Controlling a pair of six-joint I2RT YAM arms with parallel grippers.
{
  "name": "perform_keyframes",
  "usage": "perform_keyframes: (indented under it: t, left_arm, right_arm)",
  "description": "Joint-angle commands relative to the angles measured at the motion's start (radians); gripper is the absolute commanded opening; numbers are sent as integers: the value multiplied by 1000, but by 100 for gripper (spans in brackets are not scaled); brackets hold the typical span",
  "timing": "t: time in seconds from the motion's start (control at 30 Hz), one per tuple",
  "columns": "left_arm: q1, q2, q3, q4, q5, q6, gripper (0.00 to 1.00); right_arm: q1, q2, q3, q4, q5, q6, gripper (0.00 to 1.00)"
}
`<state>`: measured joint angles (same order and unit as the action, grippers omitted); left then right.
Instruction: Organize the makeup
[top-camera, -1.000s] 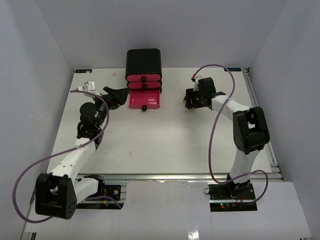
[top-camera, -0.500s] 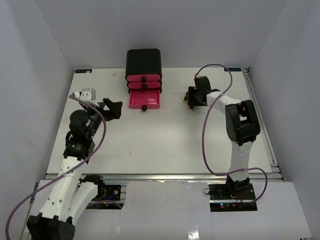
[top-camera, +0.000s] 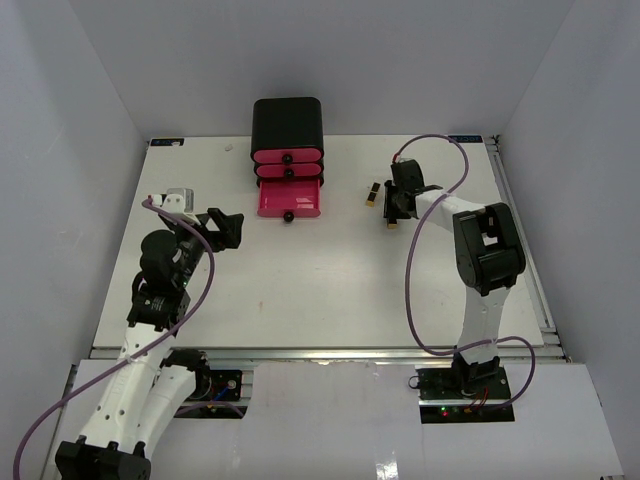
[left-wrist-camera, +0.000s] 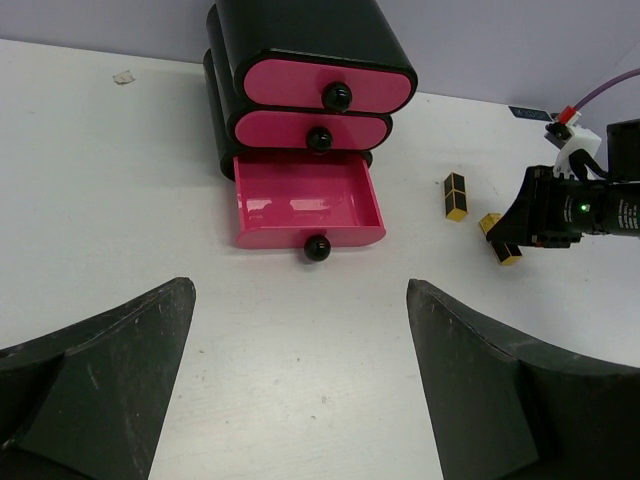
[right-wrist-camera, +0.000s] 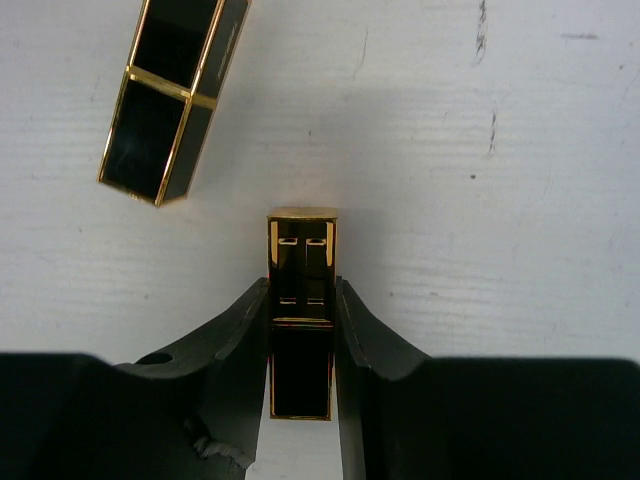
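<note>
Two black-and-gold lipsticks are on the table right of the drawer box. One lipstick (top-camera: 372, 194) lies free; it also shows in the right wrist view (right-wrist-camera: 175, 95) and the left wrist view (left-wrist-camera: 456, 196). My right gripper (top-camera: 393, 208) (right-wrist-camera: 301, 290) is shut on the other lipstick (right-wrist-camera: 301, 300), low at the table surface; its gold end (left-wrist-camera: 498, 238) sticks out past the fingers. My left gripper (top-camera: 226, 228) (left-wrist-camera: 300, 290) is open and empty, left of and nearer than the open drawer. The tube, pump bottle, palette and compact are out of view.
A black box (top-camera: 287, 125) with pink drawers stands at the back centre. Its bottom drawer (top-camera: 290, 198) (left-wrist-camera: 305, 200) is pulled open and looks empty. White walls enclose the table on the left, right and back.
My left arm has pulled back from beside the drawer toward the near left. My right wrist has turned and shifted slightly right, uncovering the free lipstick.
</note>
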<state>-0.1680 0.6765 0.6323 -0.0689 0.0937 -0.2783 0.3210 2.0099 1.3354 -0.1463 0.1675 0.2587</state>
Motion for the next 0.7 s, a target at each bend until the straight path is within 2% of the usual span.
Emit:
perform_keyframes:
  t: [0.0,0.1,0.17,0.33,0.5,0.67]
  left_arm:
    - [-5,-24,-3,-2,21,6,98]
    - [-5,-28,-2,-2,24,5,98]
    - [-5,-27,-2,-2,25,4,98]
    - [-5,-27,-3,-2,38,9,98]
    - [-5,-32,-3,-3,29,14,98]
    - [-4,-38,-5,-5,22,18,98]
  right_arm:
    - [3,-106,-49,78,-54,-81,16]
    - [21,-166,-70,113,-182,-180,12]
    - [55,-196,-65,119,-335,-331,9]
    - [195,-163,118,-95,-578,-766,8]
    - [328,-41,368,-330,-555,-1132,8]
    - [424,118,598,-365,-435,-1283,8]
